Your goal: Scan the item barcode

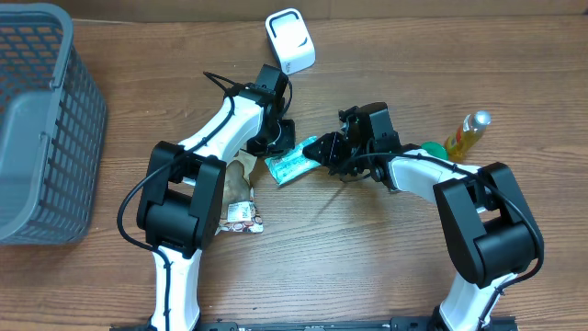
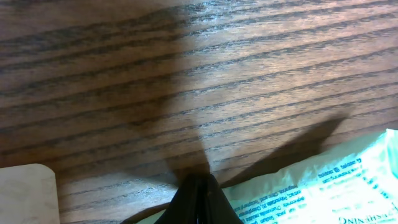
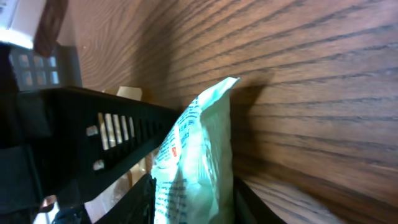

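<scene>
From overhead, the packet (image 1: 292, 166), mint green with printed text, lies near the middle of the table (image 1: 367, 267), between the two arms. The right gripper (image 1: 320, 152) meets its right end and the left gripper (image 1: 278, 140) sits just beside its upper left corner. At that height neither pair of fingers can be read.

The wrist cameras supply this. The right wrist view shows the packet standing on edge between the right fingers (image 3: 147, 200), one dark finger against each face. They appear clamped on it, though only the fingertips show at the bottom of the frame. Behind the packet, a slotted black part of the left arm (image 3: 106, 127) crosses the picture, close to it.

The left wrist view shows the left fingers pressed together into one dark point low in the frame, with nothing visible between them. The packet's printed face spreads out to the right of that point. Whether the tip touches the packet's edge cannot be told. The corner of a pale, beige, flat thing (image 2: 25, 196) shows at the lower left.

Only the overhead view takes in the rest. A white scanner (image 1: 290, 39) stands at the far edge of the table, beyond the left gripper. A grey basket (image 1: 69, 138) is at the far left, well apart from the packet. A yellow bottle (image 1: 467, 131) lies to the right, and some crumpled wrappers (image 1: 241, 193) sit beside the left arm.
</scene>
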{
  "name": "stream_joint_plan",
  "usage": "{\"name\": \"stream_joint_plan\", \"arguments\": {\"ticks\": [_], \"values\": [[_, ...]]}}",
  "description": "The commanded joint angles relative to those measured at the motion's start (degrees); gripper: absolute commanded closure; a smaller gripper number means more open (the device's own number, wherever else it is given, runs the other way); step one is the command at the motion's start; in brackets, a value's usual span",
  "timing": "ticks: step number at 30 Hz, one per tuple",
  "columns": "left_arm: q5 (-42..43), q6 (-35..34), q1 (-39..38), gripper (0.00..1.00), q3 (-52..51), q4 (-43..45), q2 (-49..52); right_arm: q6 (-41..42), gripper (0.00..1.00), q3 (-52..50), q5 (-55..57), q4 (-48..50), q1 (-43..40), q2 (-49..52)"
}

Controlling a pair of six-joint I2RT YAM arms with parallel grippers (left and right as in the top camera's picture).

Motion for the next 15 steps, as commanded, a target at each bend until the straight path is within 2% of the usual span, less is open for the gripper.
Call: {"name": "stream_joint_plan", "arguments": {"ticks": [1, 15], "values": [[-0.8, -1.2, -0.4, 0.96, -1.5, 0.2, 0.6, -0.2, 0.66, -0.3, -3.3, 1.2, 0.3, 0.2], [-0.8, -1.2, -0.4, 0.96, -1.5, 0.0, 0.6, -0.2, 0.65, -0.3, -1.9, 1.2, 0.3, 0.3]]}}
